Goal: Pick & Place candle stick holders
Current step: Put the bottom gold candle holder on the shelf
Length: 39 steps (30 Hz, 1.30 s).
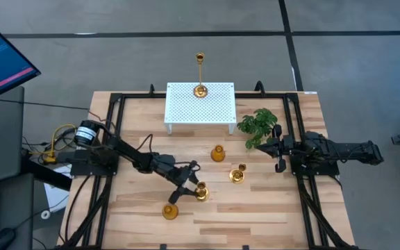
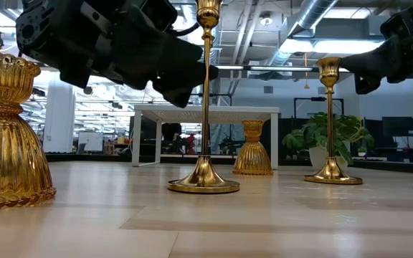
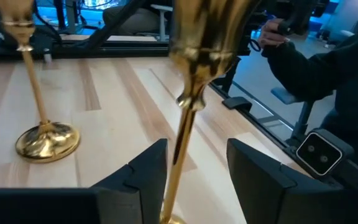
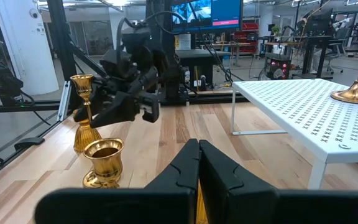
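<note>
Five gold candle stick holders show. One tall holder (image 1: 200, 89) stands on the white perforated stand (image 1: 186, 104). A short bulbous one (image 1: 218, 153) and a tall one (image 1: 237, 174) stand mid-table, and another short one (image 1: 170, 211) stands near the front. My left gripper (image 1: 192, 182) is open, and its fingers stand on either side of the thin stem (image 3: 180, 140) of a tall holder (image 2: 205, 107) that stands upright on its round base (image 2: 203, 185). My right gripper (image 4: 198, 149) is shut and empty beside the plant.
A green leafy plant (image 1: 257, 125) stands at the right, close to my right gripper (image 1: 278, 148). Black frame rails (image 1: 113, 132) run along the table's sides. A person in a dark sleeve (image 3: 328, 68) is beyond the table's edge.
</note>
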Motion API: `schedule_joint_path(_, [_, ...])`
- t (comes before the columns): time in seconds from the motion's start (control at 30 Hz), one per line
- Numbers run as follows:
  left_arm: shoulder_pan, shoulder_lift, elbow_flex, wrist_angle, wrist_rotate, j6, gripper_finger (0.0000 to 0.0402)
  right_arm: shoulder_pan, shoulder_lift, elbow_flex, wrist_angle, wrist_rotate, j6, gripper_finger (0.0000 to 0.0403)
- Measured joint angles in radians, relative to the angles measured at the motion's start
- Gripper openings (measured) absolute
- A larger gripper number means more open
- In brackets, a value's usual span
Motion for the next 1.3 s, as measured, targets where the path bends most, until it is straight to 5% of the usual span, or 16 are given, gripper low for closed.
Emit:
schedule_joint_path(0.33, [0.0, 0.0, 0.006, 0.0, -0.005, 0.0, 0.0148, 0.0, 0.0, 0.0, 0.0, 0.0, -0.002, 0.0])
schedule_joint_path(1.3, [0.005, -0.017, 0.005, -0.008, -0.005, -0.007, 0.0015, 0.0, 0.0, 0.0, 0.001, 0.002, -0.026, 0.0])
